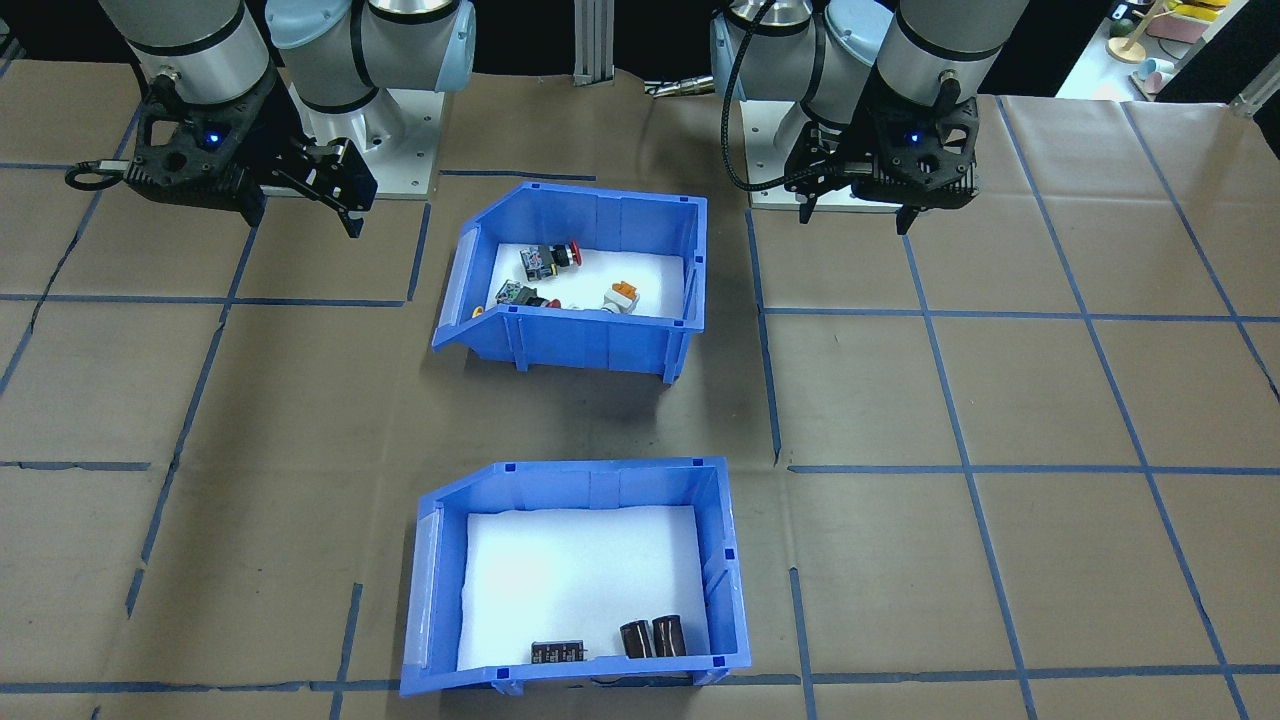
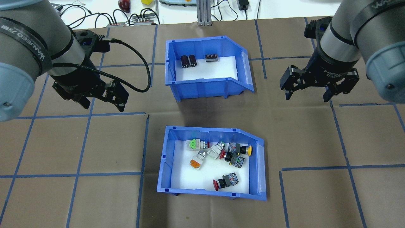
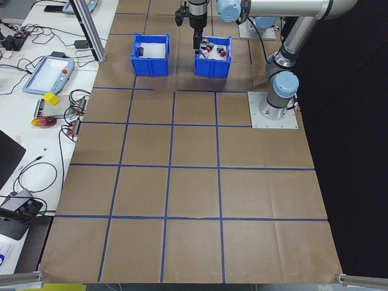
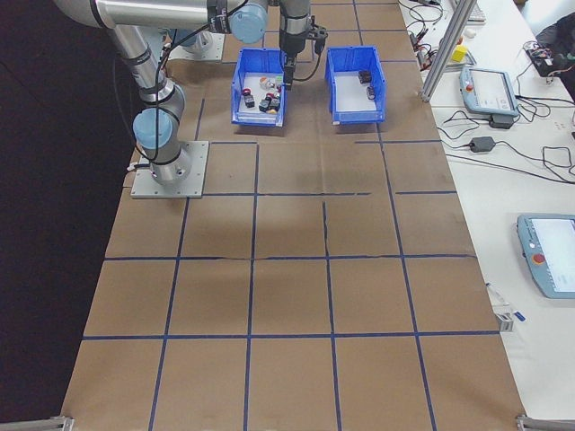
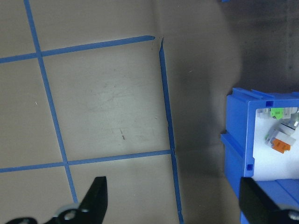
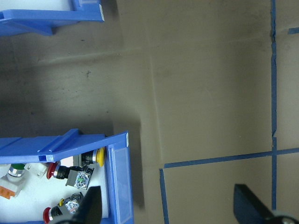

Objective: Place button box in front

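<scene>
Item one, the button box (image 2: 211, 163): a blue plastic bin with a sloped lip and white lining, resting on the paper-covered worktop (image 2: 63, 142) in the row nearer the robot base, holding loose push-button switches (image 2: 221, 155) with red, yellow, orange and green caps. Item two, the other blue bin (image 2: 207, 65): same pattern, set in the far row directly beyond the first, well apart from it, holding dark brown cylinders (image 2: 189, 60) and a small dark block. Item three, the left tool (image 2: 101, 101): I see it hanging above bare worktop beside the button box's closed end, jaws apart, holding nothing. Item four, the right tool (image 2: 306, 95): likewise raised, jaws spread wide, empty, off toward the lip side and between the two rows. Status as I judge it: neither bin is touched, so the step in hand is the approach and first grip on the button box. Handling notes: I would take a bare side wall or the back wall rather than the sloped lip, which offers a poor bite; bring one finger down inside the wall where the lining is free of switches, and close squarely on the rim. The contents are loose, so I would keep the bin level and move gently, or slide it on the paper. The front position is occupied, so I would steer the path around the cylinder bin and not into it.
</scene>
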Controlling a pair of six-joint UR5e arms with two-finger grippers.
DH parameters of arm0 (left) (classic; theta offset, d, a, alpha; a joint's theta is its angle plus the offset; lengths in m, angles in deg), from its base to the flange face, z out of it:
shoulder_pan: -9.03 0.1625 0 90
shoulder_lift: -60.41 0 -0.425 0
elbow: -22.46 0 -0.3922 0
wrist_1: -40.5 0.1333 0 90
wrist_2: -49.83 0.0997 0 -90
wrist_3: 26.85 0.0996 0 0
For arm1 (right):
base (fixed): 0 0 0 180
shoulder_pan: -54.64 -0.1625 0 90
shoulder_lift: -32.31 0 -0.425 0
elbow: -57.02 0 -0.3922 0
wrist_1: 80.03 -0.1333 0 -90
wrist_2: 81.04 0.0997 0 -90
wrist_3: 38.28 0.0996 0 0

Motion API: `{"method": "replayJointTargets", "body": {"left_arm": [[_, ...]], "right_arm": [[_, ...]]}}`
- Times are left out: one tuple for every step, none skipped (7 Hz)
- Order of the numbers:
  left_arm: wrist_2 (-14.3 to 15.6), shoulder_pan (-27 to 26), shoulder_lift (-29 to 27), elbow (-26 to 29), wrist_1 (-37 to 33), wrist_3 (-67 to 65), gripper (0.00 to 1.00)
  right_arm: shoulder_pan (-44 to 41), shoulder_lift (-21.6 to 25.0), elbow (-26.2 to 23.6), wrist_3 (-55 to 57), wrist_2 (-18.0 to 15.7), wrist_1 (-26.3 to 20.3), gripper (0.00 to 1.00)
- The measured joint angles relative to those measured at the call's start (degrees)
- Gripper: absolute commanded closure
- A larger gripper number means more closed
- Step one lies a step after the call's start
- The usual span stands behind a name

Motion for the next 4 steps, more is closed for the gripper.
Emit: {"method": "replayJointTargets", "body": {"left_arm": [[0.0,0.0,0.0,0.0,0.0,0.1,0.01],[0.0,0.0,-0.1,0.0,0.0,0.2,0.01],[0.0,0.0,-0.1,0.0,0.0,0.3,0.01],[0.0,0.0,-0.1,0.0,0.0,0.3,0.01]], "right_arm": [[0.0,-0.2,0.1,-0.8,-0.1,0.6,0.00],[0.0,-0.6,0.3,-2.4,-0.3,1.6,0.00],[0.0,-1.4,1.1,-4.1,-0.4,2.1,0.00],[0.0,-2.9,2.6,-6.5,-0.5,2.2,0.00]]}}
